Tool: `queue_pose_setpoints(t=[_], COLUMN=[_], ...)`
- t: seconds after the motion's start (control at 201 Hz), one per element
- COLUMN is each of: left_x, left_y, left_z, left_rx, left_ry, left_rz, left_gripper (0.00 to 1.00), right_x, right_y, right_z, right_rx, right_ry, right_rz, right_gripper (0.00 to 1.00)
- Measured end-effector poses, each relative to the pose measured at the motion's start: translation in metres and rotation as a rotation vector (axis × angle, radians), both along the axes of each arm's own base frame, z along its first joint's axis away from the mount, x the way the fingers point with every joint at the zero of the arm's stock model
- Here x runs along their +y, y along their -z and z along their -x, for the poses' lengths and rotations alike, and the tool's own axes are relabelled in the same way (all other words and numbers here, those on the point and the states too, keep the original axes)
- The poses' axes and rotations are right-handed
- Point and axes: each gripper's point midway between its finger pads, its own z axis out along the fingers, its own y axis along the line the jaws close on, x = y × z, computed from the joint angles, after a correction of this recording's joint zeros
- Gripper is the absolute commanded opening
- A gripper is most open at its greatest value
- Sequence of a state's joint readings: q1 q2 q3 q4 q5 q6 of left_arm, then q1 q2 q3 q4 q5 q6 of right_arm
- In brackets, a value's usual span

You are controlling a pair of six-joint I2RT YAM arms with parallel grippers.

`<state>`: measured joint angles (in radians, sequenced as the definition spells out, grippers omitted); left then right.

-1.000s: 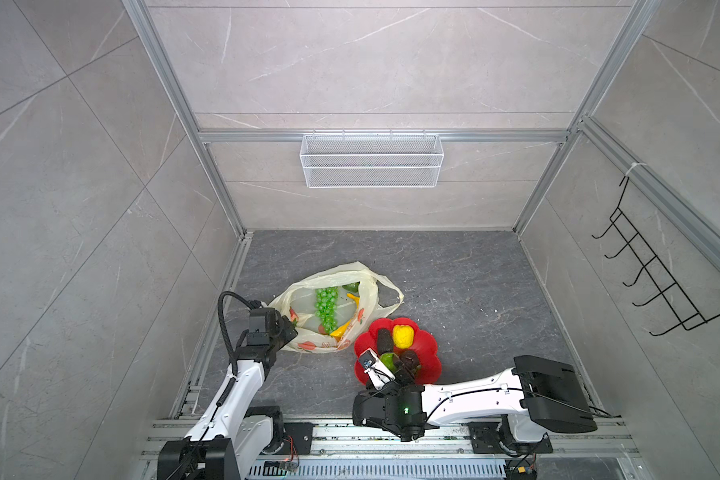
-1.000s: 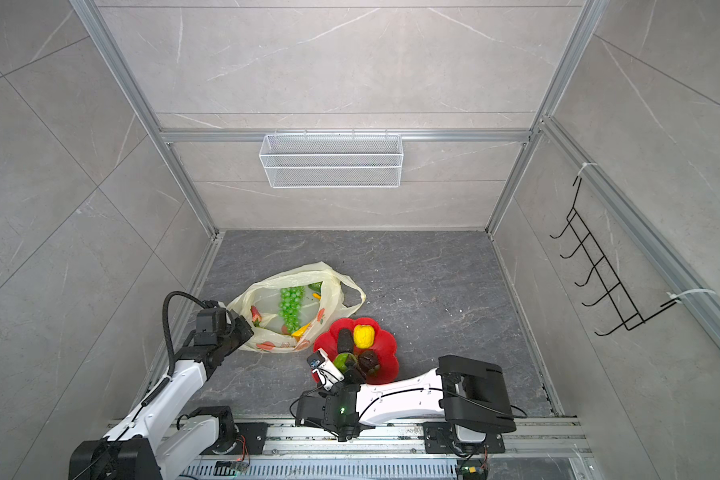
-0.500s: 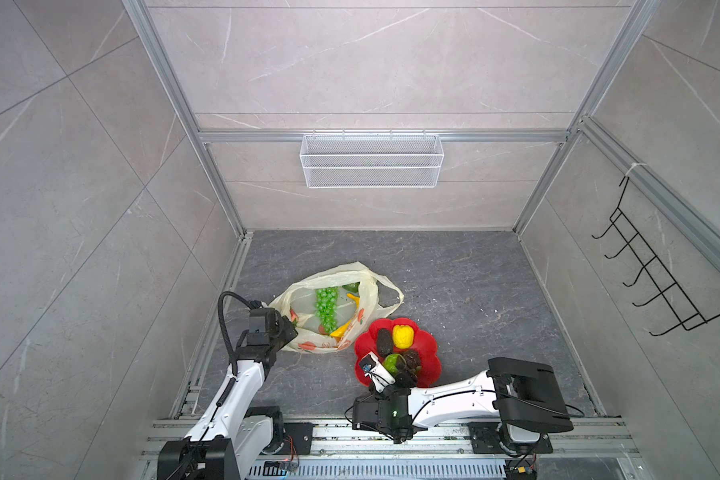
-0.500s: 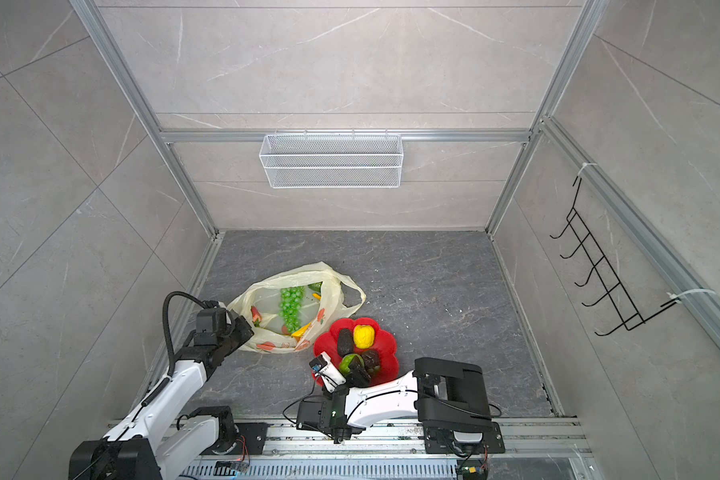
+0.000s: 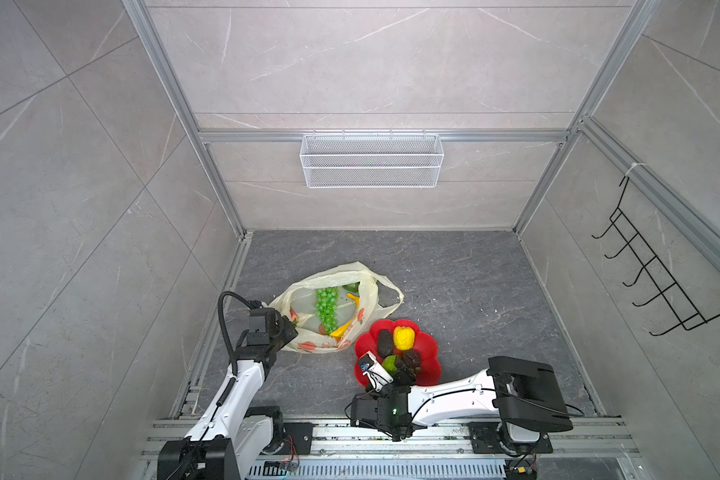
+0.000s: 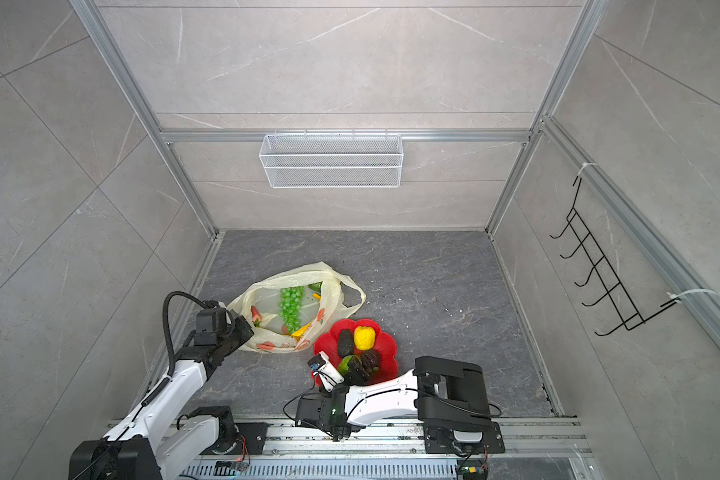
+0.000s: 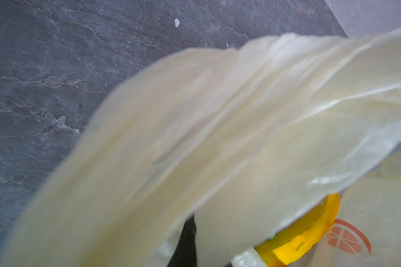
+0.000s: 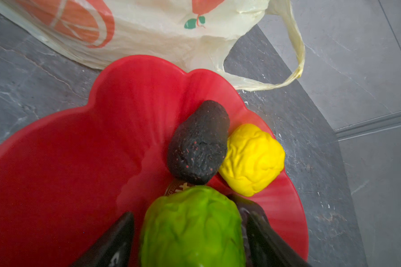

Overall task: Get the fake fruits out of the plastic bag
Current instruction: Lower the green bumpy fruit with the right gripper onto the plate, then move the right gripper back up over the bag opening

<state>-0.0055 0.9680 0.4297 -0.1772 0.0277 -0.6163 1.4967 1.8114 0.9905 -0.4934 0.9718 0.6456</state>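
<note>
The pale-yellow plastic bag (image 5: 308, 299) (image 6: 267, 303) lies open on the dark floor. Inside it are a green grape bunch (image 5: 326, 304) and a yellow banana (image 5: 344, 328) (image 7: 306, 233). My left gripper (image 5: 285, 328) is shut on the bag's near-left edge, and the film covers most of the left wrist view. On the red plate (image 5: 427, 345) (image 8: 67, 173) rest a dark avocado (image 8: 198, 143), a yellow lemon (image 8: 252, 159), a dark-brown piece (image 5: 412, 358) and a green knobbly fruit (image 8: 192, 228). My right gripper (image 8: 188, 212) stands open around that green fruit, with a gap at one finger.
A white wire basket (image 5: 371, 160) hangs on the back wall. A black hook rack (image 5: 649, 286) is fixed to the right wall. The metal rail (image 5: 391, 436) with both arm bases runs along the front edge. One bag handle (image 8: 296, 53) loops beside the plate.
The right gripper's fingers have spread wider around the green fruit, which stays on the plate. The right arm's rear links have shifted left. The left arm and the bag have not moved.
</note>
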Motion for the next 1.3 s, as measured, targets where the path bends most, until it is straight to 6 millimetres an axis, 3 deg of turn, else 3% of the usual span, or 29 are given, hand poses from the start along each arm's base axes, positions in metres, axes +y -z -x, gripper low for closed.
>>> queue_pose_setpoints(t=[0.184, 0.513, 0.682, 1.001, 1.305], left_x=[0.000, 0.000, 0.000, 0.000, 0.000], left_y=[0.000, 0.000, 0.000, 0.000, 0.000], left_z=[0.000, 0.000, 0.000, 0.000, 0.000], left_rx=[0.000, 0.000, 0.000, -0.002, -0.001], left_ry=[0.001, 0.001, 0.000, 0.001, 0.002], left_rz=[0.000, 0.000, 0.000, 0.000, 0.001], left_gripper=[0.00, 0.00, 0.00, 0.00, 0.00], right_x=[0.003, 0.011, 0.013, 0.006, 0.006], right_y=[-0.001, -0.024, -0.021, -0.038, -0.038], right_z=[0.004, 0.013, 0.017, 0.016, 0.023], right_rx=[0.039, 0.111, 0.158, 0.240, 0.291], right_ry=[-0.016, -0.038, -0.036, -0.014, -0.019], right_rz=[-0.018, -0.132, -0.162, -0.277, -0.292], right_gripper=[0.80, 0.77, 0.78, 0.74, 0.75])
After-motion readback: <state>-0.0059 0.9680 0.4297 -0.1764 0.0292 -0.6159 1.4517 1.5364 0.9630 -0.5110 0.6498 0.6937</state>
